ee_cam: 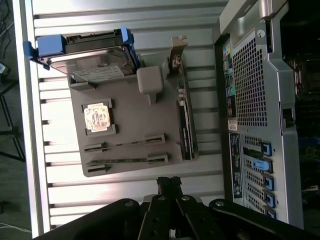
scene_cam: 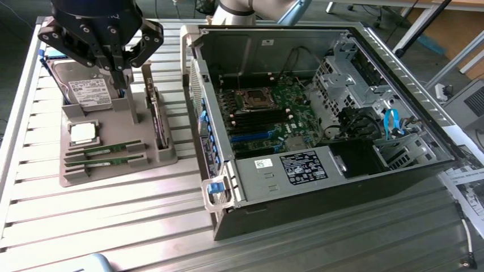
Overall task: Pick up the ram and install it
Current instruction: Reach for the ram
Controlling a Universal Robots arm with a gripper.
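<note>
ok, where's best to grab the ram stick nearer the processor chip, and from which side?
I'd take the ram mid-length by its top edge, straight down from above, one pad per flat face. It stands on edge in the gray holder; blocks hold both ends and the second stick lies parallel alongside, so side approaches look blocked.

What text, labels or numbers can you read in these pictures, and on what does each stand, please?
No text can be read.
The white label on the hard drive: too small to read.
The black label in the computer case: too small to read.
The stickers on the case's perforated panel: too small to read.
</note>
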